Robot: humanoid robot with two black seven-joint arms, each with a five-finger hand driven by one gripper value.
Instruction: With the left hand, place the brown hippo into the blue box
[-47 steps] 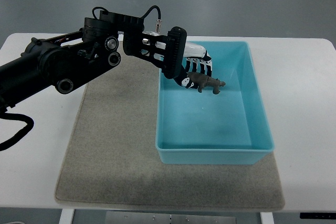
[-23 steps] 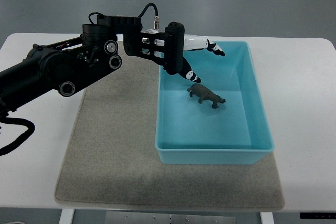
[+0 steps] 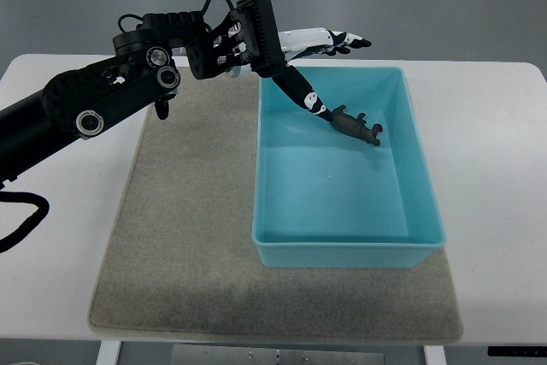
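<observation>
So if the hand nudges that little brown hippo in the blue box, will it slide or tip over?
The brown hippo looks like a small, rigid moulded figure, so probably stiff and light. It seems low and long, so it would more likely slide on the smooth floor of the blue box than roll. The open left hand hovers close by.

One brown hippo (image 3: 356, 126), one blue box (image 3: 410, 211), one grey mat (image 3: 179, 237), one white table (image 3: 496, 151).

The box (image 3: 402, 211) sits on the right part of the mat (image 3: 184, 237), which lies on the table (image 3: 496, 168). The hippo (image 3: 355, 126) is inside the box, toward its far end. The left hand (image 3: 312, 61) hangs over the box's far-left corner, one fingertip (image 3: 318, 109) just beside the hippo.
</observation>
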